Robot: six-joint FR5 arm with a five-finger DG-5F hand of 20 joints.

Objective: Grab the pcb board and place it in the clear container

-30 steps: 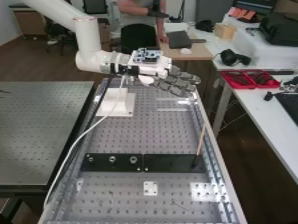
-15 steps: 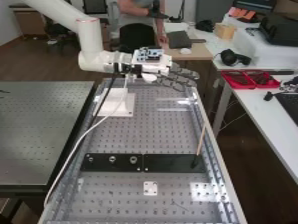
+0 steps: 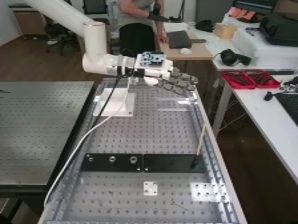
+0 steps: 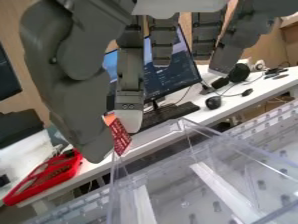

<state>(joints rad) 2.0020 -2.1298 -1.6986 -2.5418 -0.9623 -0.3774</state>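
Observation:
In the high view the dark grey hand (image 3: 175, 82) hangs over the far end of the perforated bench, above the clear container (image 3: 171, 109), of which pale strips and faint edges show. The wrist view has the hand (image 4: 130, 95) with thumb and one finger pinching the small red pcb board (image 4: 120, 136), tilted, its lower end near the container's rim as seen there. The other fingers hang apart from the board. Pale strips lie at the bottom of the transparent container (image 4: 219, 135); whether the board is over its opening I cannot tell.
A black plate (image 3: 174, 163) with a thin wooden stick (image 3: 201, 140) lies across the bench. A white block stands left of the container. A side table to the right holds red trays (image 3: 249, 80) and headphones (image 3: 234, 58).
Over the last second the arm's wrist has shifted a little to the right in the high view. The fingers rose slightly, then tipped lower again. The container has stayed put.

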